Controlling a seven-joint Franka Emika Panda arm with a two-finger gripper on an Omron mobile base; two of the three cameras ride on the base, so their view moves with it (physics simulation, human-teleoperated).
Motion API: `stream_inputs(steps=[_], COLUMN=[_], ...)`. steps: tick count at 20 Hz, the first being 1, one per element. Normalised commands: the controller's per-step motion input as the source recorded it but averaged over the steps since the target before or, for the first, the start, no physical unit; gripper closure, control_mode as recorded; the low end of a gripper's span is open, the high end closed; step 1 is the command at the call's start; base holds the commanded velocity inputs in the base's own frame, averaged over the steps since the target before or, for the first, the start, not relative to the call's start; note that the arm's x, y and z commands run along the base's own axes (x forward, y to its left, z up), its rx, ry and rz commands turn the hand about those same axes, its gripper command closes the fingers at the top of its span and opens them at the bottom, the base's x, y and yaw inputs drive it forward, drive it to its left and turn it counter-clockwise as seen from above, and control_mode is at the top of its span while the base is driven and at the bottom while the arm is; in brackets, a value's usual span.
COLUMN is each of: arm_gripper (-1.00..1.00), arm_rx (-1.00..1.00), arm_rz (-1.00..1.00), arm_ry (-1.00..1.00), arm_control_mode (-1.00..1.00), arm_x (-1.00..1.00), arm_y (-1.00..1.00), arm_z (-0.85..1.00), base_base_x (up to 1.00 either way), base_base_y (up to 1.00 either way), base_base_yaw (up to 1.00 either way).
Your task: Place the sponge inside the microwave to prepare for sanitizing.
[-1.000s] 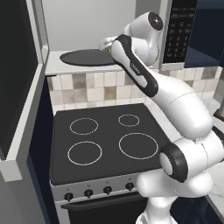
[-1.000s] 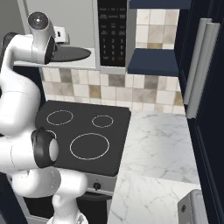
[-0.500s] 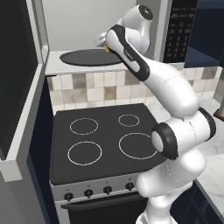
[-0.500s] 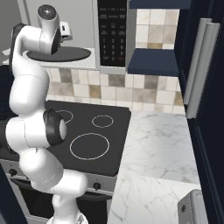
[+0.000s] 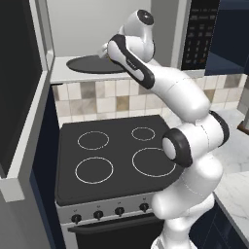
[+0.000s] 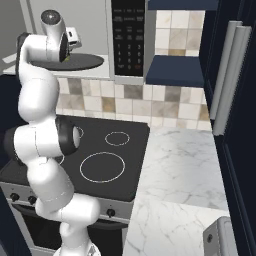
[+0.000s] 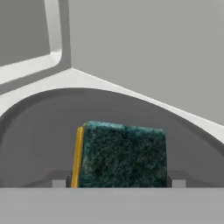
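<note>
The gripper [image 5: 105, 49] reaches into the open microwave [image 5: 121, 39], up at 12 o'clock above the stove [image 5: 114, 155], and it is clenched on the sponge [image 7: 120, 154], whose dark green scouring face fills the space between the two fingertips, a thin yellow edge showing at its 9 o'clock side. The sponge hangs just over the dark turntable [image 7: 39, 131], whose curved rim sweeps from 9 o'clock round to 3 o'clock against the pale cavity floor; whether it already touches the plate cannot be told. The carrying seems done, and the step in hand looks like the set-down. The next move calls for a short lowering onto the turntable, then parting the fingers and drawing straight back out past the door [image 5: 19, 92] at 9 o'clock.
</note>
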Motion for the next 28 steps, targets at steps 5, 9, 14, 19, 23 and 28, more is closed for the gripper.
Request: stream_inputs(steps=[5,9,14,19,23,28], arm_gripper=[1.0,1.0,1.0,1.0,1.0,1.0], arm_rx=[-0.03,-0.04,-0.05,-0.07,-0.09,-0.07], arm_rz=[0.0,0.0,0.0,0.0,0.0,0.0], arm_ry=[0.0,0.0,0.0,0.0,0.0,0.02], arm_control_mode=[-1.0,-1.0,-1.0,-1.0,-1.0,-1.0], arm_x=[0.4,0.43,0.44,0.19,0.04,0.0], arm_y=[0.22,0.19,0.05,0.01,0.0,0.0], arm_z=[-0.19,-0.18,-0.04,-0.09,-0.16,-0.12], base_base_x=[0.0,0.0,0.0,0.0,0.0,0.0], base_base_y=[0.0,0.0,0.0,0.0,0.0,0.0], base_base_yaw=[0.0,0.0,0.0,0.0,0.0,0.0])
